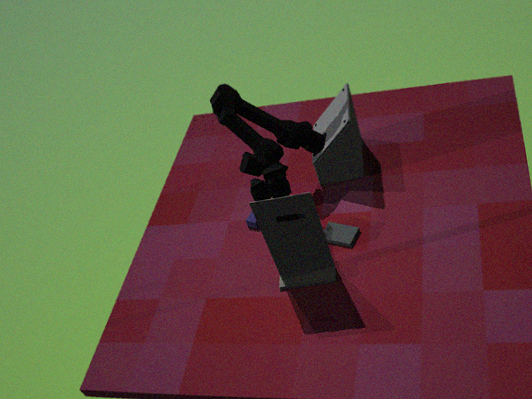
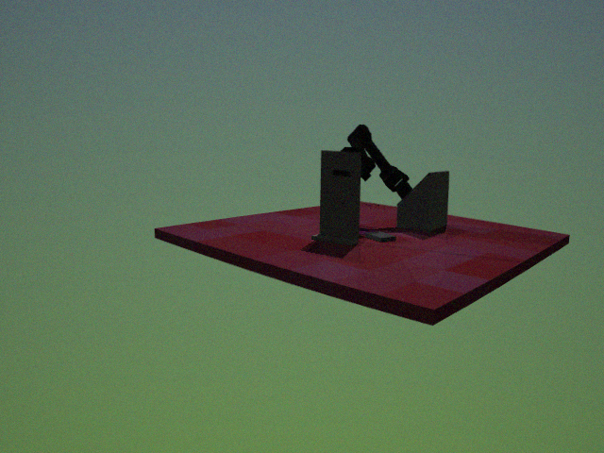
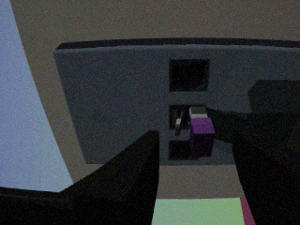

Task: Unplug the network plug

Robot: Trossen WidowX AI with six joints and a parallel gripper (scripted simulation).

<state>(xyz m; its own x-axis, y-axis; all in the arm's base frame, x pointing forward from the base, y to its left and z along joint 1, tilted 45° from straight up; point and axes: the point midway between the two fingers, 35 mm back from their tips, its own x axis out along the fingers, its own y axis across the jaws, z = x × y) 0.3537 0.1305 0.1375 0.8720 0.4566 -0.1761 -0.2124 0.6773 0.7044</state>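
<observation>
Purple plug (image 3: pixel 202 136) sits at middle opening of dark socket plate (image 3: pixel 112 103), between upper and lower openings. Your hand (image 1: pixel 321 143) (image 2: pixel 406 191) (image 3: pixel 197 141) is released, fingers parted, grasping nothing; in wrist view, plug shows between them. Your black arm (image 1: pixel 263 118) (image 2: pixel 380 156) reaches toward upright slotted board on red patchwork desk (image 1: pixel 261 365) (image 2: pixel 380 273). Grey flat block (image 1: pixel 342 234) (image 2: pixel 380 236) lies near upright slotted board (image 1: pixel 297 249) (image 2: pixel 340 205).

A gray upright slotted plate (image 1: pixel 301 246) (image 2: pixel 340 207) stands on a low foot near a flat gray box (image 1: pixel 342 234) (image 2: pixel 380 236) and a partly hidden blue block (image 1: pixel 251 221).
</observation>
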